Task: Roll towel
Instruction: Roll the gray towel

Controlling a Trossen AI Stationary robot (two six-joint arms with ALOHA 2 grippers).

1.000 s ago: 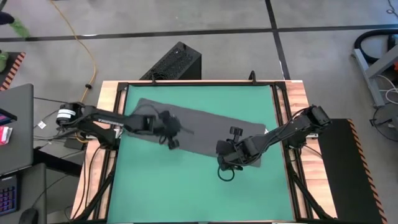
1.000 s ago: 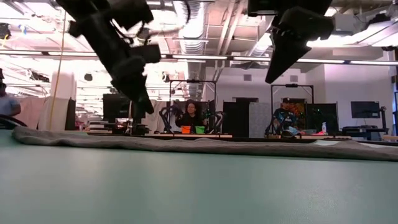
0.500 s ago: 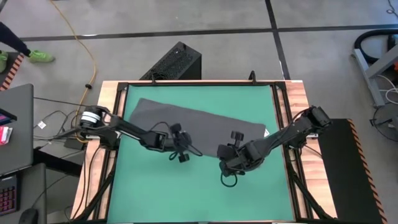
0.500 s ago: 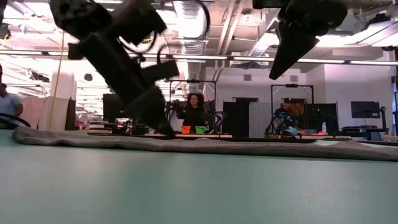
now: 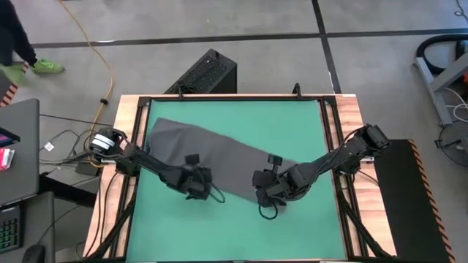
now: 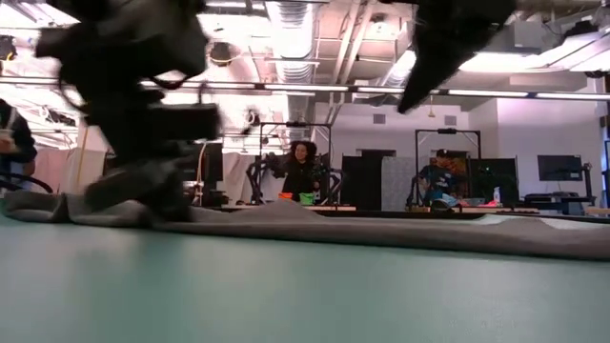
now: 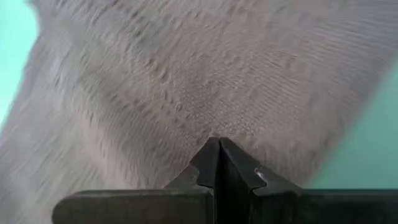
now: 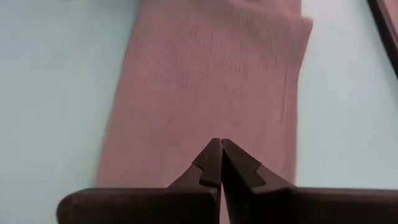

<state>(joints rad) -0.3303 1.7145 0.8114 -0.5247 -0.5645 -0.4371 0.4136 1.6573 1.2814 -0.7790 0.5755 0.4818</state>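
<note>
The dark grey towel (image 5: 212,157) lies flat and slanting across the green table (image 5: 241,113), from far left to near right; in the low view it is a long low band (image 6: 400,231). My left gripper (image 5: 203,191) is shut and down on the cloth near its near long edge, blurred in the low view (image 6: 143,195). My right gripper (image 5: 262,194) is shut and hangs well above the towel's right end (image 8: 211,74), high in the low view (image 6: 405,107), touching nothing. My left gripper presses its shut fingertips (image 7: 219,149) down on the towel's top surface (image 7: 214,124), near the near long edge around mid-length. The fingers slant down from the table's left side. The cloth lies on the table under them.
Wooden rails and a black frame (image 5: 333,124) edge the table. Bare green mat lies along the far side and the near side (image 5: 234,234). A black box (image 5: 205,73) stands on the floor beyond the far edge. People are in the room behind (image 6: 300,171).
My left gripper has come down and toward the table's near edge, tipping steeper, and has landed shut on the towel. The towel's middle and near edge have shifted toward the near edge, and its right end has drawn in to the left. The cloth humps slightly mid-length.
</note>
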